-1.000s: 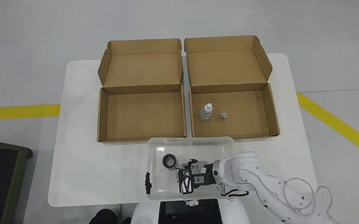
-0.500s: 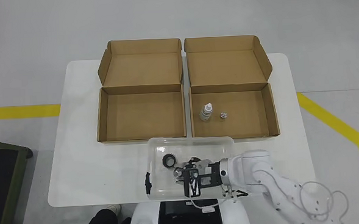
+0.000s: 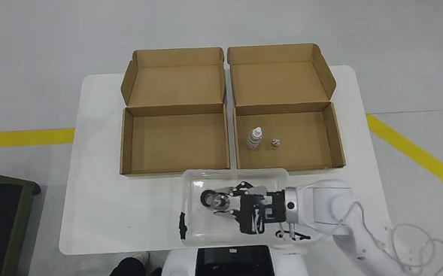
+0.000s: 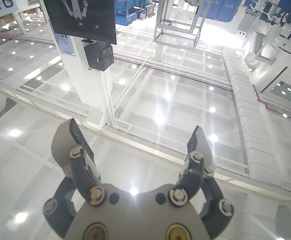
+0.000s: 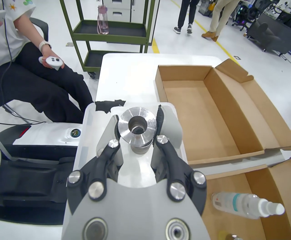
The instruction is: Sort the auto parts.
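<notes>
The bin [image 3: 234, 171] sits on the table [image 3: 94, 145] at its near edge. Just behind the bin, two open boxes stand side by side: the left box [image 3: 173, 144] behind its left half, the right box [image 3: 308, 141] behind its right half. In the right box, near its left wall, lies a spray bottle [image 3: 255, 138] with a small part [image 3: 277, 142] just to its right. A ring [image 3: 208, 199] lies in the bin's left half. Beside the ring, the flanged part [image 5: 138, 127] sits between the right gripper's [image 5: 137, 123] fingers.

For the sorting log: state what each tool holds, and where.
Right tool grips the metal part by opposite sides of its wide rim; left tool is open, empty.
</notes>
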Motion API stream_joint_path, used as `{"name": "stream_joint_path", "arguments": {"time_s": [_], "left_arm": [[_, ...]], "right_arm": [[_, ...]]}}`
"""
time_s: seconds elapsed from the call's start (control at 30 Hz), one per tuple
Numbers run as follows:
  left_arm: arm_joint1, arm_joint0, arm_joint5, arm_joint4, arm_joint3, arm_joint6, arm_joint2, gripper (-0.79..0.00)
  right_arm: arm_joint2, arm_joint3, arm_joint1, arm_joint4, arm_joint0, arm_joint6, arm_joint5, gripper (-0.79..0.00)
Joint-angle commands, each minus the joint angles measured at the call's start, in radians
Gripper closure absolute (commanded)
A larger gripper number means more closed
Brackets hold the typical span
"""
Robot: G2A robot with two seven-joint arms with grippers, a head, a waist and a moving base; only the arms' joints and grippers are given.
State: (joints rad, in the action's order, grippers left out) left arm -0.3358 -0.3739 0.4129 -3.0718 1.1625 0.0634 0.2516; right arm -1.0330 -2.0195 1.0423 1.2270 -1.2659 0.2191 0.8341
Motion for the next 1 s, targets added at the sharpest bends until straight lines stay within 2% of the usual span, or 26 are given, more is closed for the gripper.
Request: {"name": "stream_joint_path", "arguments": {"time_s": [0.0,0.97], "left_arm": [[0.000,0.000,0.000,0.000,0.000,0.000,0.000,-0.785],[0.000,0.000,0.000,0.000,0.000,0.000,0.000,-0.785]], "right_arm": [[-0.011,-0.011,0.000,-0.025,0.004,-0.013,-0.002,0.000],[-0.195,-0.120,0.007,-0.254,0.045,-0.219,-0.136,0.000]]}}
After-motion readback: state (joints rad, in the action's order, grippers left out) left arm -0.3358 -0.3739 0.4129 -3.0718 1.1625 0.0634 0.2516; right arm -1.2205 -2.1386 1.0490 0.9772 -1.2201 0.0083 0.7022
